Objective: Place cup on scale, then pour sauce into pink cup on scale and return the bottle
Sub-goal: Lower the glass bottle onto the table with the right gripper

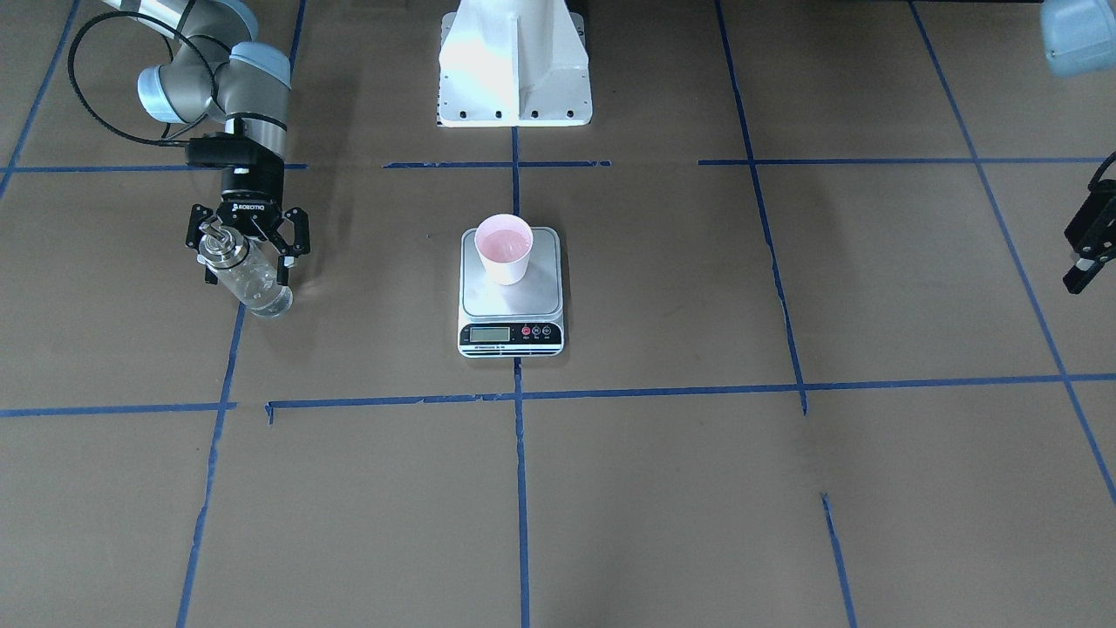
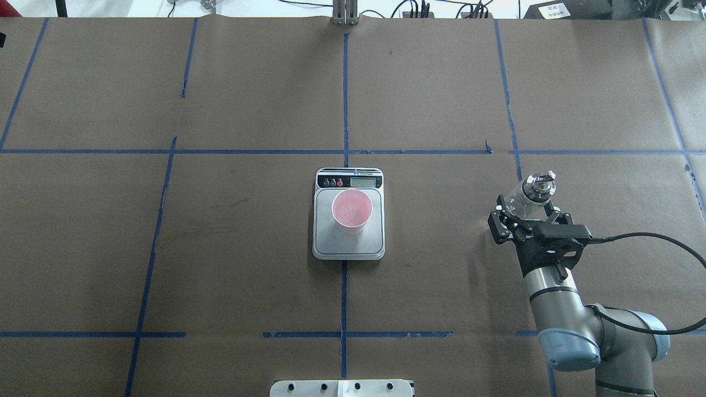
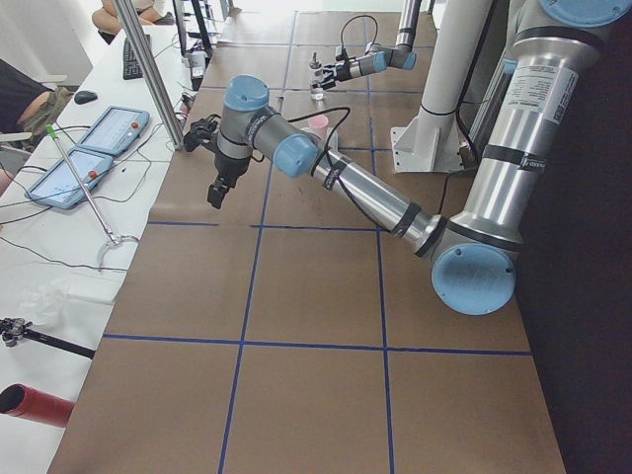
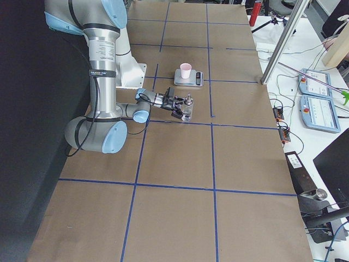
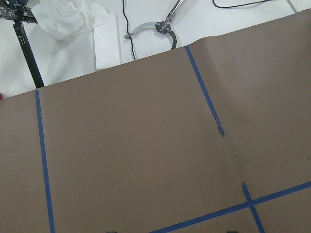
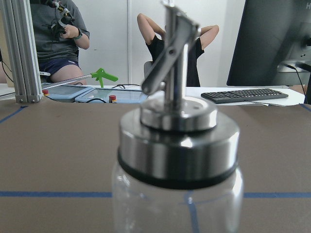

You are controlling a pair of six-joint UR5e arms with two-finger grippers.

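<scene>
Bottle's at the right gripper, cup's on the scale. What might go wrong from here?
1. The right gripper straddles the bottle, but I can't tell whether it is shut; a loose or off-centre hold on smooth glass might let it slip or tip.
2. The cup is narrow and stands free on the scale; a nudge from the spout could topple it.
3. The sauce is nearly invisible, so overfilling is hard to spot.

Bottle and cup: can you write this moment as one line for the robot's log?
cup upright on scale | right gripper around bottle, grip unclear | left gripper far aside, empty
</scene>
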